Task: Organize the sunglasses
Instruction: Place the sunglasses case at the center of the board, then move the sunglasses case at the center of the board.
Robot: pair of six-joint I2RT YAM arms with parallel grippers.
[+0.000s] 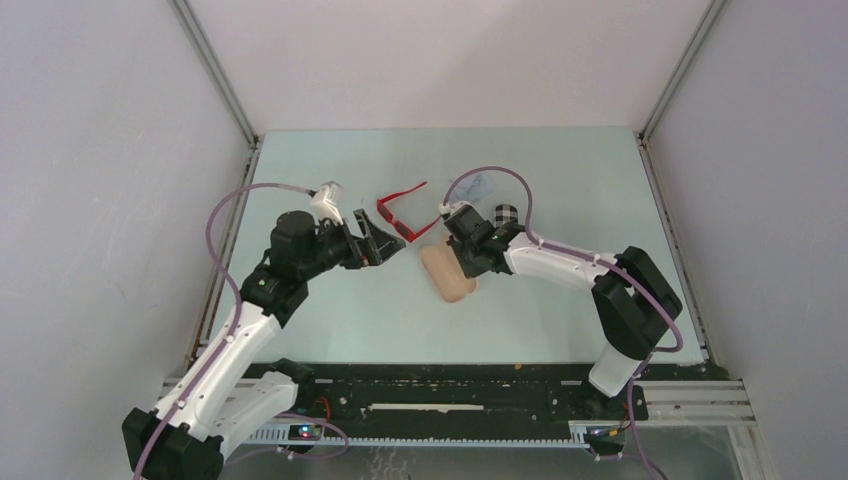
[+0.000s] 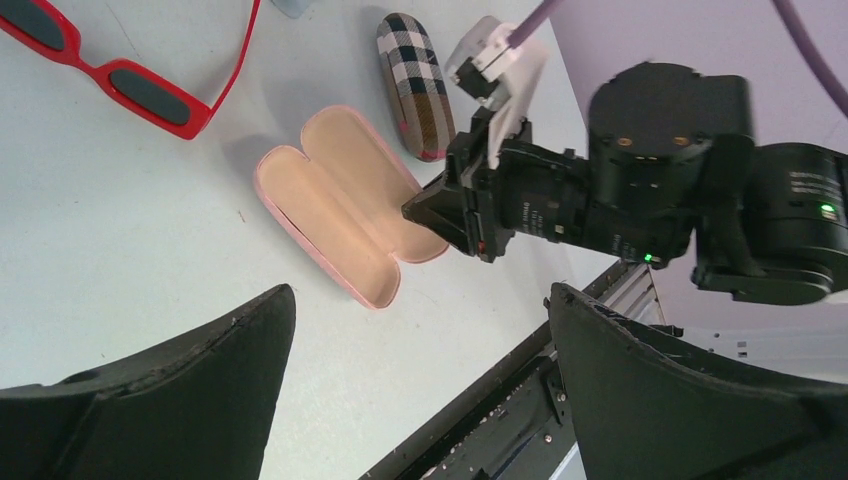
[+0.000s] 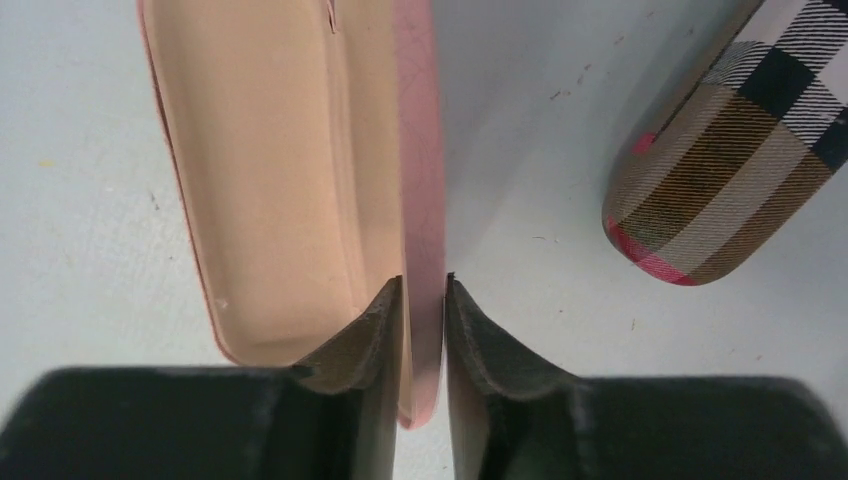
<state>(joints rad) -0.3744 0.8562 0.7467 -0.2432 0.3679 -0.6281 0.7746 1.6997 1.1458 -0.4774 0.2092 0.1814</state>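
The red sunglasses [image 1: 400, 213] [image 2: 140, 85] lie unfolded on the table left of centre. Just below them an open pink case [image 1: 452, 282] [image 2: 345, 200] [image 3: 280, 150] lies flat, its tan lining facing up. My right gripper [image 1: 462, 255] [image 3: 424, 285] is shut on the case's right-hand wall, one finger inside the shell and one outside. My left gripper [image 1: 385, 240] [image 2: 420, 295] hangs wide open above bare table, left of the case and just below the red sunglasses, with nothing between its fingers.
A closed plaid case [image 1: 505, 214] [image 2: 415, 85] [image 3: 730, 170] lies just right of my right gripper. A pale blue cloth [image 1: 478, 186] sits behind it. The table's black front rail [image 1: 450, 380] runs along the near edge.
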